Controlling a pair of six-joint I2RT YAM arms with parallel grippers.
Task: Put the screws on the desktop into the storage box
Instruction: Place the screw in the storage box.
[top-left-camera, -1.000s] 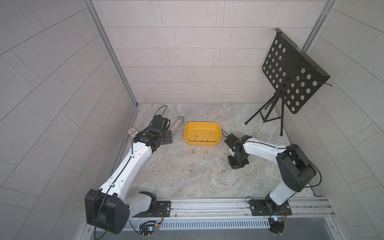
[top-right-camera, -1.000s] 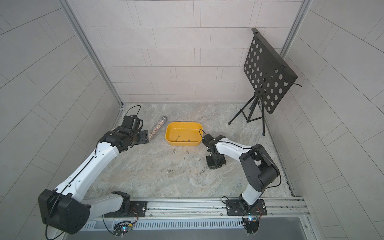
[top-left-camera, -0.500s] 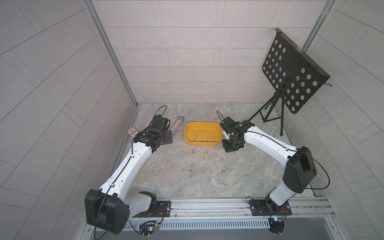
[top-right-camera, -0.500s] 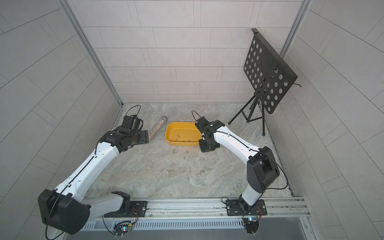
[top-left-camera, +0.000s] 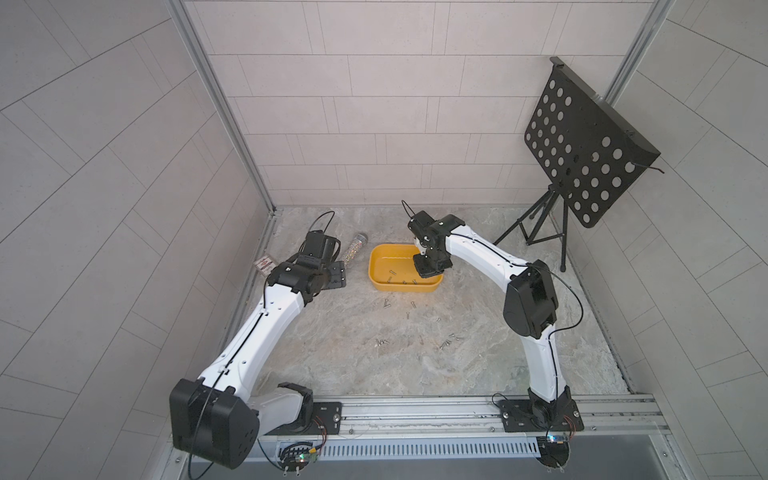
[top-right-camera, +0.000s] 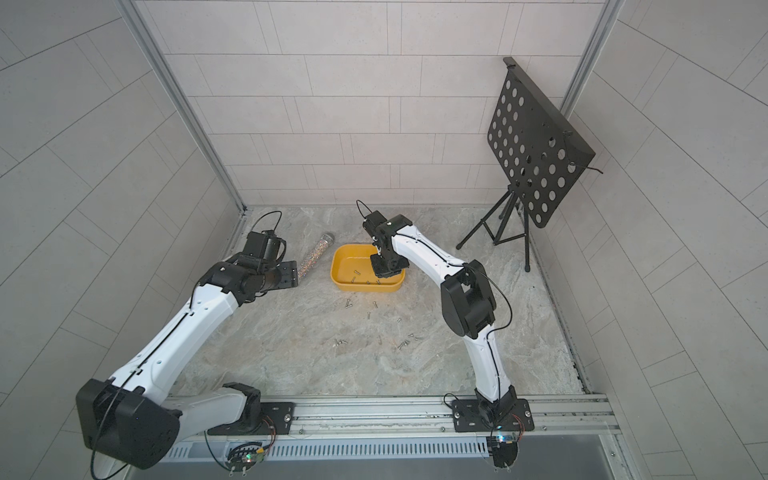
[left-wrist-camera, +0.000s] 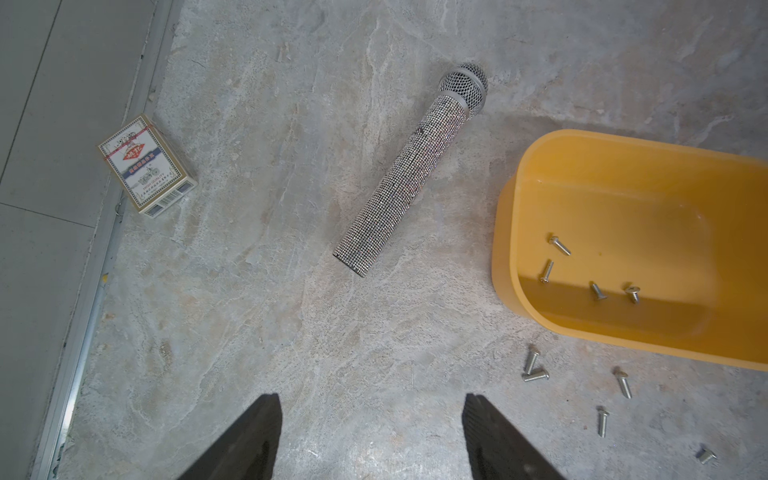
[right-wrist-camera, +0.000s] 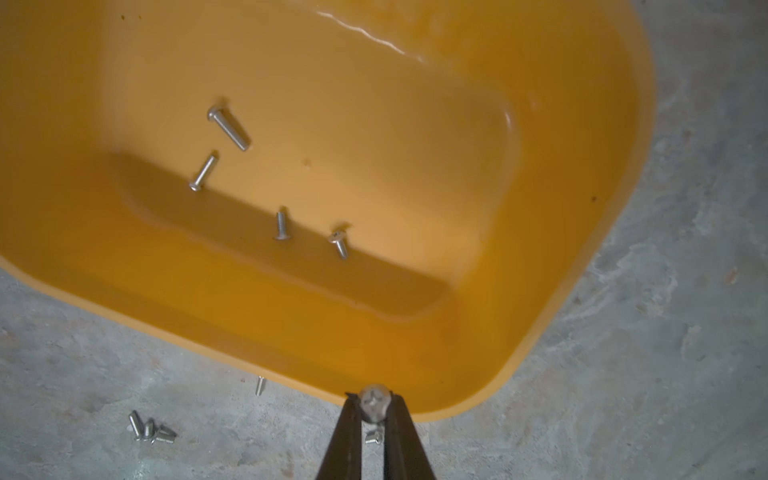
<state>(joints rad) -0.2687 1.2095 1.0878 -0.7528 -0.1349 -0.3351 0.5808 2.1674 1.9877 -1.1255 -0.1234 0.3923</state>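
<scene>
Pinching one screw (right-wrist-camera: 375, 404) by its head, the right claw (right-wrist-camera: 375, 409) is hovering at the storage box (right-wrist-camera: 573, 232) rim, likely to drop it inside, while the left claw (left-wrist-camera: 372, 419) is waiting spread above the counter (left-wrist-camera: 291, 311) near loose screws (left-wrist-camera: 534, 370).

Microphone: you see a long rhinestone-covered microphone (left-wrist-camera: 409, 172) with a silver mesh head, lying flat.
Card box: your small red, white and blue playing-card box (left-wrist-camera: 146, 165) lies well apart from the microphone, just beside the grey metal edge strip (left-wrist-camera: 83, 332).
Stand: your black perforated metal music stand (top-left-camera: 590, 145) stands on tripod legs in a far corner, its plate tilted.
</scene>
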